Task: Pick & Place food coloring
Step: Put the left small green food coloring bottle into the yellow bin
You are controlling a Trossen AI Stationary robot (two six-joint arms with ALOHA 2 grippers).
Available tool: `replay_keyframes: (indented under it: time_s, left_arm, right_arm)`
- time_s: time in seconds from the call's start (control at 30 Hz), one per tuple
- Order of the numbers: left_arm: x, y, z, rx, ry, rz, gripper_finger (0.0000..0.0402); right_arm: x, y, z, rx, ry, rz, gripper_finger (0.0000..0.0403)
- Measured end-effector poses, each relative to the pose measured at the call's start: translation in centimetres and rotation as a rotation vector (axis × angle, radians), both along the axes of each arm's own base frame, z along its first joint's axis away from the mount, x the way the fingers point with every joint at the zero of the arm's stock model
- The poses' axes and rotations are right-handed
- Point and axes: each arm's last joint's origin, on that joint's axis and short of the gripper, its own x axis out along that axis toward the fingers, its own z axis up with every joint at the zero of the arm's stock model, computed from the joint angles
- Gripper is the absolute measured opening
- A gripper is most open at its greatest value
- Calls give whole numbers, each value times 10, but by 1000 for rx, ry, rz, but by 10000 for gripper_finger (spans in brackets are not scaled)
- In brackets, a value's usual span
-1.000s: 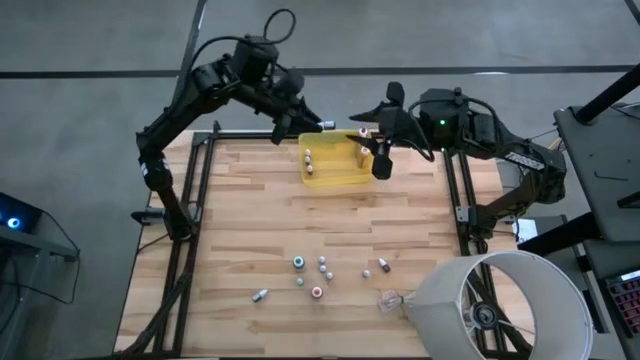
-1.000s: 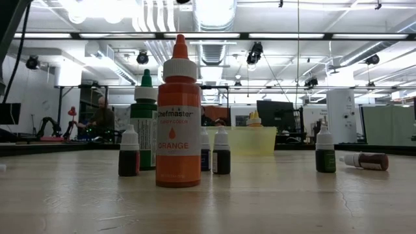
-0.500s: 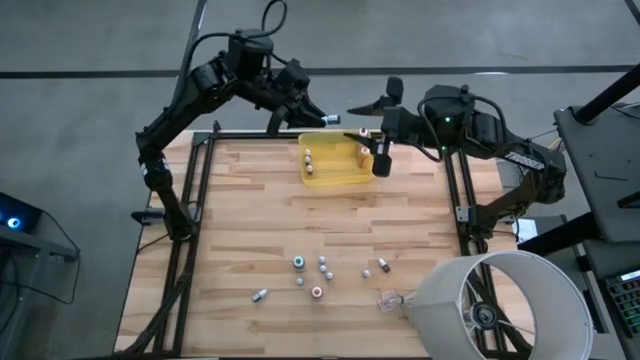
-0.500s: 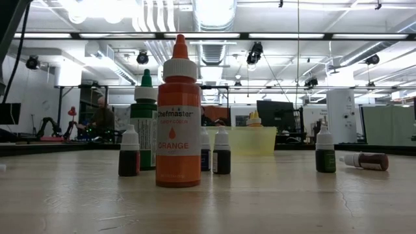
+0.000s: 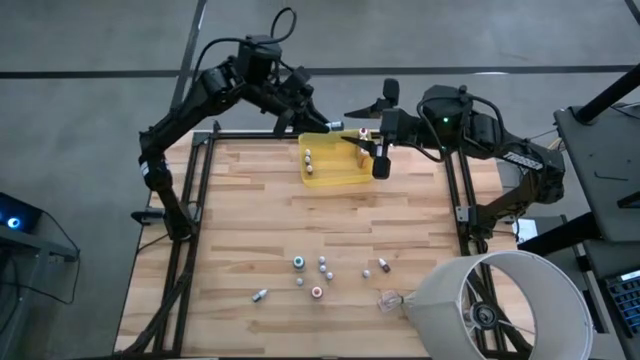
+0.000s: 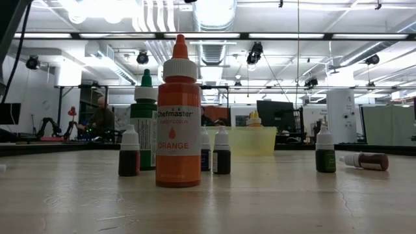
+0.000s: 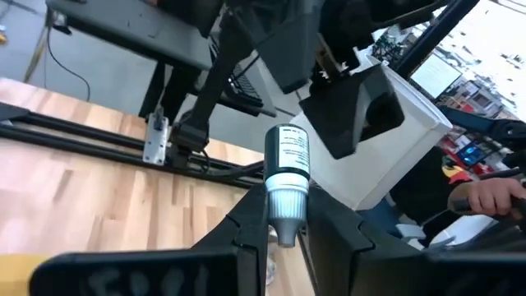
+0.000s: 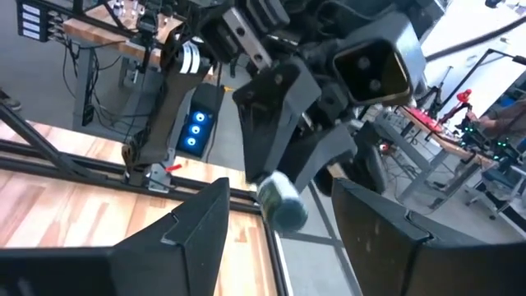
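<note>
My left gripper (image 5: 327, 124) hovers over the far rim of the translucent yellow tray (image 5: 333, 172), shut on one small food coloring bottle (image 7: 287, 158) with a white ribbed cap. My right gripper (image 5: 360, 126) is open and faces it from the table's right; in the right wrist view its fingers stand apart on either side of that bottle (image 8: 279, 202) without touching it. Other bottles stand in the tray (image 5: 308, 157). Several more (image 5: 322, 266) stand or lie on the near part of the table. The low view shows an orange bottle (image 6: 178, 117) and a green one (image 6: 144, 123). My left gripper pinches the bottle by its white ribbed cap (image 7: 286, 215) between the two fingers (image 7: 249, 234). The label body (image 7: 287, 154) points away from the gripper, beyond the fingertips. The bottle is lifted clear, above the tray's far rim.
A white lampshade (image 5: 500, 305) lies at the table's near right corner, with a clear crumpled plastic scrap (image 5: 390, 298) beside it. Bare wood lies between the tray and the near bottles. Dark frame rails (image 5: 195, 200) run along the table's left and right sides.
My left gripper, with the bottle, has drawn slightly toward the far edge and come back over the tray's far rim. My right gripper has shifted a little toward the left arm and stays open. The bottles on the table have not moved.
</note>
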Motion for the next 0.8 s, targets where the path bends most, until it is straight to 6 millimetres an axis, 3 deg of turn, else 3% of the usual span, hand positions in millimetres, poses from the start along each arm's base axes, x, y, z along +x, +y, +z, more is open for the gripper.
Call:
replay_keyframes:
  time_s: [0.53,0.8]
  left_arm:
    - [11,0,-5,-36,-44,-42,44]
    - [11,0,-4,-38,-44,-44,44]
  right_arm:
    - [0,0,-2,25,12,-2,206]
    - [9,-1,-8,32,35,2,205]
